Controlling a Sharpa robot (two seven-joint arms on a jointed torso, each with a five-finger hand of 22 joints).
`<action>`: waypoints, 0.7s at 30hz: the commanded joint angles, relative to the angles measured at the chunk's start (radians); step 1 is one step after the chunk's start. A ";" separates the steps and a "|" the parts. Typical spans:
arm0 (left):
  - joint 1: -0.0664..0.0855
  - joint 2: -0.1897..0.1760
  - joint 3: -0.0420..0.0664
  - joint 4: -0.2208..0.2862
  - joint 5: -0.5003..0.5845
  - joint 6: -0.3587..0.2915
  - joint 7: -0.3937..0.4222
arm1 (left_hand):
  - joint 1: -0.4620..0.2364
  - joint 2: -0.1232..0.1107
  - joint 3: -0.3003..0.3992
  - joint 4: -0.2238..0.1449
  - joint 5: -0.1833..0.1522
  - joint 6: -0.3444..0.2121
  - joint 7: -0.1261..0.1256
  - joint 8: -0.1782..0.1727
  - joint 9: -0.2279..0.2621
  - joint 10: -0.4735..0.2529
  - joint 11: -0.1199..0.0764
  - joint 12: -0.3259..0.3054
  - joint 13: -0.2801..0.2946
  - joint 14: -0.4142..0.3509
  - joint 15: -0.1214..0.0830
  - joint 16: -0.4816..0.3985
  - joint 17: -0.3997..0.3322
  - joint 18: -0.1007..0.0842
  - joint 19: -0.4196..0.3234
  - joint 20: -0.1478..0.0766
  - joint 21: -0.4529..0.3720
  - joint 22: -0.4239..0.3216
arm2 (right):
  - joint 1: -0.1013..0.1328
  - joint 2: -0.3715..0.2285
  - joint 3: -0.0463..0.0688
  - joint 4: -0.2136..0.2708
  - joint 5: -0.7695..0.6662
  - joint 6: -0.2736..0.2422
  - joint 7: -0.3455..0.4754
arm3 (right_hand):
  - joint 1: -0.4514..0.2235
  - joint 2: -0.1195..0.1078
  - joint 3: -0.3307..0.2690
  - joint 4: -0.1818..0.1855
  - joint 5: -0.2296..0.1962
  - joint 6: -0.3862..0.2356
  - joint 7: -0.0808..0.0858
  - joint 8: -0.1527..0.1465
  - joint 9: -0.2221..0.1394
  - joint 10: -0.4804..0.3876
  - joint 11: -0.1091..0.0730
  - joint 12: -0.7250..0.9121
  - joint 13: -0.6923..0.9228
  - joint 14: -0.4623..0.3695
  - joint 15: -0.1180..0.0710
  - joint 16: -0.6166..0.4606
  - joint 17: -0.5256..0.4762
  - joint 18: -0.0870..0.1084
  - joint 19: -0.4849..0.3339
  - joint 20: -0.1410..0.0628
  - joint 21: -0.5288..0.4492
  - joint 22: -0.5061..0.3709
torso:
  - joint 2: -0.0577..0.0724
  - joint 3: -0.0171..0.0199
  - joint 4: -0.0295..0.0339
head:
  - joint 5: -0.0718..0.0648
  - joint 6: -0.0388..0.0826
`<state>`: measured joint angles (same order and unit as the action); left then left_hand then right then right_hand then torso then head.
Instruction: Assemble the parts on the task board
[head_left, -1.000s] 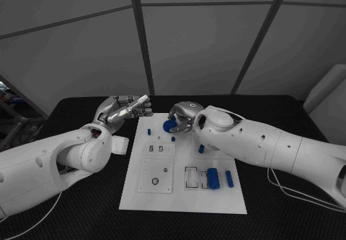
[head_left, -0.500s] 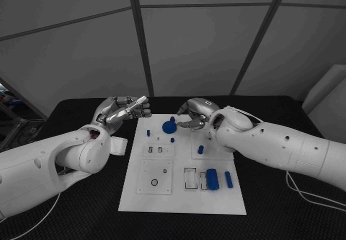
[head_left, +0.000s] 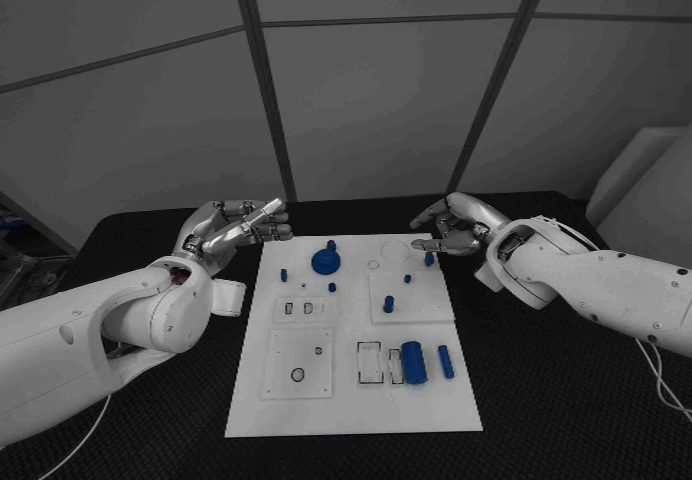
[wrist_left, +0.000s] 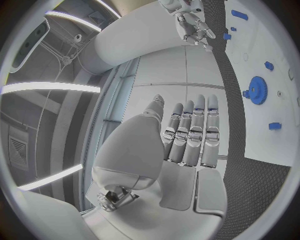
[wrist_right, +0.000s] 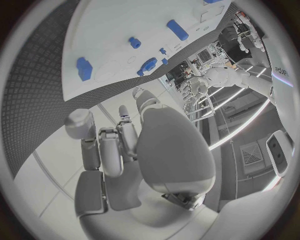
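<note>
Your left hand (head_left: 231, 226) hovers off the task board (head_left: 353, 400) at its 10 o'clock corner, holding nothing, fingers extended close side by side. Your right hand (head_left: 450, 226) sits at the board's 2 o'clock corner, fingers curled in; you cannot tell whether anything is between them. On the board, the blue gear (head_left: 326, 261) stands near 11 o'clock. A blue peg (head_left: 389, 302) lies right of centre, and the blue cylinder (head_left: 414, 362) lies with a slimmer blue bar (head_left: 444, 362) at 4 o'clock
</note>
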<state>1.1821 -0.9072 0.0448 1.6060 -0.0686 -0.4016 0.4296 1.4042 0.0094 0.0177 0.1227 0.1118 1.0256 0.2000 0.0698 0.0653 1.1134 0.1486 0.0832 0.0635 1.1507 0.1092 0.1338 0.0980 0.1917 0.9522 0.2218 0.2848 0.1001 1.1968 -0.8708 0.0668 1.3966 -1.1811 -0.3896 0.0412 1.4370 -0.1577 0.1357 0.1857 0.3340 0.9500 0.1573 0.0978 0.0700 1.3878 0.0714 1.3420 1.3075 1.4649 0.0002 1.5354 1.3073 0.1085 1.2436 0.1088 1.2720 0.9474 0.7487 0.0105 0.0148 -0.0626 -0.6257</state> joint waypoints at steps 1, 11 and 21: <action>0.001 0.004 0.001 -0.005 0.004 0.017 0.006 | 0.000 -0.001 0.000 -0.004 -0.004 0.001 0.005 -0.007 -0.001 0.001 0.003 -0.004 0.001 0.005 -0.001 -0.006 0.001 -0.008 0.004 0.000 -0.006 -0.002 | 0.001 -0.017 0.000 -0.008 0.095 0.028 0.060 | 0.014 0.000 0.000 -0.009 0.007 -0.005 0.003 -0.009 -0.002 -0.010 0.001 -0.006 -0.003 0.082 -0.002 -0.004 0.171 0.012 -0.007 -0.003 -0.006 -0.003 | 0.001 0.0048 -0.0038 | -0.012 0.003; -0.002 0.012 0.000 -0.015 0.005 0.020 0.005 | 0.000 -0.001 0.000 -0.004 -0.004 0.001 0.005 -0.007 -0.001 0.001 0.003 -0.004 0.001 0.005 -0.001 -0.006 0.001 -0.008 0.004 0.000 -0.006 -0.002 | -0.007 -0.031 0.000 -0.050 0.079 0.057 0.046 | 0.021 0.000 -0.009 -0.019 0.009 -0.028 0.008 -0.023 -0.004 -0.015 0.005 -0.012 -0.009 0.084 0.001 -0.002 0.176 0.012 -0.008 -0.001 -0.011 -0.009 | 0.000 0.0052 0.0006 | -0.019 -0.005; -0.002 0.015 0.000 -0.021 0.005 0.020 0.006 | -0.001 -0.001 0.000 -0.004 -0.004 0.001 0.004 -0.007 -0.001 0.002 0.003 -0.004 0.001 0.005 -0.001 -0.007 0.001 -0.008 0.005 0.000 -0.006 -0.002 | -0.050 -0.030 0.000 -0.065 0.036 0.084 0.032 | 0.024 0.000 -0.011 -0.021 0.012 -0.029 0.009 -0.024 -0.004 -0.013 0.006 -0.010 -0.007 0.085 0.002 0.000 0.180 0.012 -0.006 -0.001 -0.010 -0.007 | 0.001 0.0049 -0.0008 | -0.017 -0.011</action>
<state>1.1786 -0.8935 0.0444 1.5846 -0.0648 -0.3947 0.4296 1.4043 0.0094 0.0177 0.1227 0.1118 1.0256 0.2001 0.0698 0.0653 1.1134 0.1486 0.0832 0.0635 1.1507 0.1092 0.1338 0.0978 0.1917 0.9522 0.2218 0.2848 0.0988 1.1481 -0.9034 0.0660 1.3324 -1.1237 -0.3317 0.0731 1.4529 -0.1575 0.1248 0.1693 0.3426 0.9285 0.1646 0.0774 0.0669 1.3807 0.0787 1.3337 1.3001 1.4649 0.0001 1.5354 1.3080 0.1085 1.2414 0.1066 1.2652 0.9399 0.7500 0.0150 0.0149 -0.0809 -0.6354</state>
